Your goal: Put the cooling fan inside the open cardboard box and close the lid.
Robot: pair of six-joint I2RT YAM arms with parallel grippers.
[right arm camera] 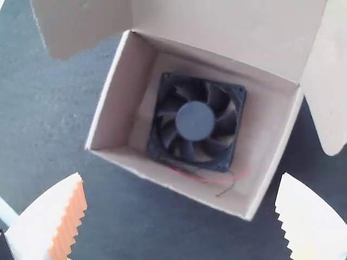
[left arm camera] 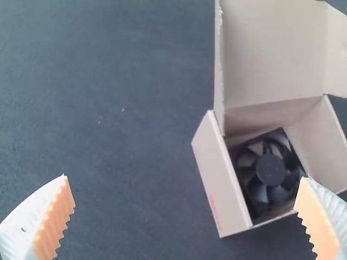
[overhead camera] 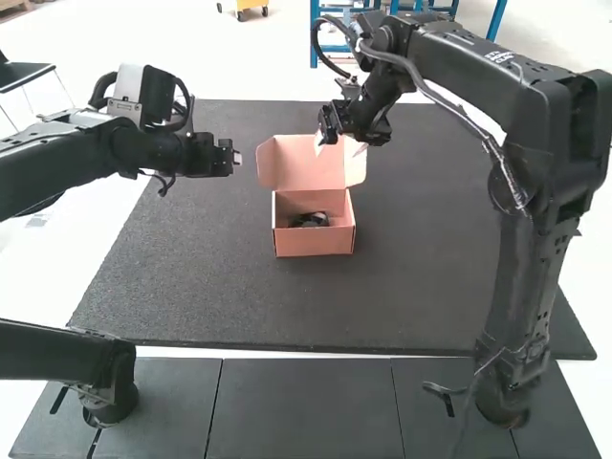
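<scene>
Cardboard box (overhead camera: 314, 239) on mat (overhead camera: 191, 258), cooling fan (right arm camera: 196, 129) flat inside, lid (overhead camera: 304, 161) upright. Left gripper (overhead camera: 228, 156) and right gripper (overhead camera: 328, 124) wide open, empty. Risk: off-centre push on lid, likely sliding light box or snagging side flaps (right arm camera: 332, 86).

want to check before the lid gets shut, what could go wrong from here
The thin red and black wires beside the black square cooling fan could get pinched under the upright lid. The lid's side flaps splay outward and may catch outside the brown cardboard box. The unheld box could slide when the right gripper pushes.
</scene>
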